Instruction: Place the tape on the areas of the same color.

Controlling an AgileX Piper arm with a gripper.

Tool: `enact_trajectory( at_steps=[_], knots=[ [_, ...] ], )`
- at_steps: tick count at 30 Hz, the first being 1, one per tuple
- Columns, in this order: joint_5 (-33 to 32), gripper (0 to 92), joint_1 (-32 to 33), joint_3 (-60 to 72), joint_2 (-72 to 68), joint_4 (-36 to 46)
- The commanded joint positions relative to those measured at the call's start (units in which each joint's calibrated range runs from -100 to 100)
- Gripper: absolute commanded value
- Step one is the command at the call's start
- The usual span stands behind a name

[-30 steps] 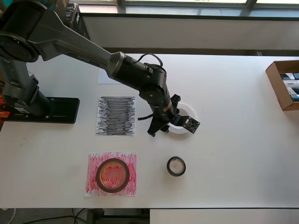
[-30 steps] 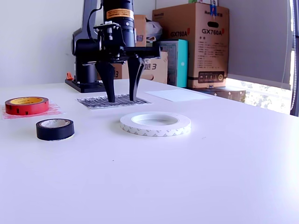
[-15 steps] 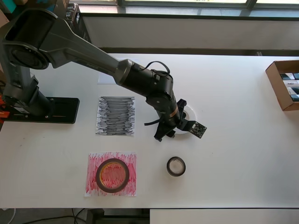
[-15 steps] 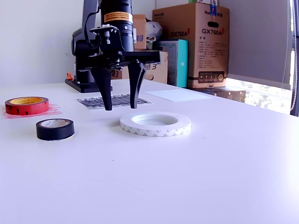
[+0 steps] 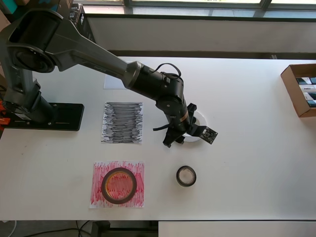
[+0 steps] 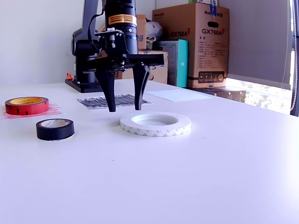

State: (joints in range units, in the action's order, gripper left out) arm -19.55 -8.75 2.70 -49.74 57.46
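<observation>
The white tape roll [image 6: 155, 123] lies flat on the bench [image 5: 247, 163], roughly mid-bench in the overhead view, on bare surface. My gripper [image 6: 126, 109] hangs just beside it, on its rim toward the exterior view's left and a little behind it. My two fingers [image 6: 111, 93] point straight down, spread wide, with nothing between them; their tips sit close above the bench top, and I cannot tell whether they touch it. In the overhead view my wrist covers part of the roll.

The black tape roll [image 5: 186, 176] lies toward the bench's near edge in the overhead view, below my gripper and apart from it, also on bare surface. The red tape roll [image 5: 119, 185] rests on the red scribbled sheet [image 5: 98, 170], close to the near edge, with the sheet's border showing on all sides of it. The black scribbled sheet [image 5: 122, 122] lies between that sheet and the plain white sheet [image 5: 111, 83], which my arm [image 5: 98, 54] partly hides; nothing stands on the black one.

Bare bench runs from my gripper toward the overhead view's right, up to a cardboard box [image 5: 300, 89] at the right edge. My base [image 5: 44, 116] stands at the left edge. More cartons [image 6: 201, 44] stand beyond the far edge in the exterior view.
</observation>
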Motion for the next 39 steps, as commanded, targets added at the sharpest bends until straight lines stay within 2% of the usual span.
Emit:
enact_trajectory(
  at_steps=[1, 30, 32, 35, 39],
  knots=[
    [0.1, 54.4, 0.7, -0.4, -0.4, -0.2],
    [0.1, 53.0, 0.1, -0.4, -3.4, 0.1],
    [0.1, 49.2, 0.0, -0.4, -3.4, 0.1],
    [0.1, 38.1, 0.0, -0.4, -3.4, 0.1],
    [0.0, 10.5, 0.0, -0.3, -3.4, 0.1]
  ],
)
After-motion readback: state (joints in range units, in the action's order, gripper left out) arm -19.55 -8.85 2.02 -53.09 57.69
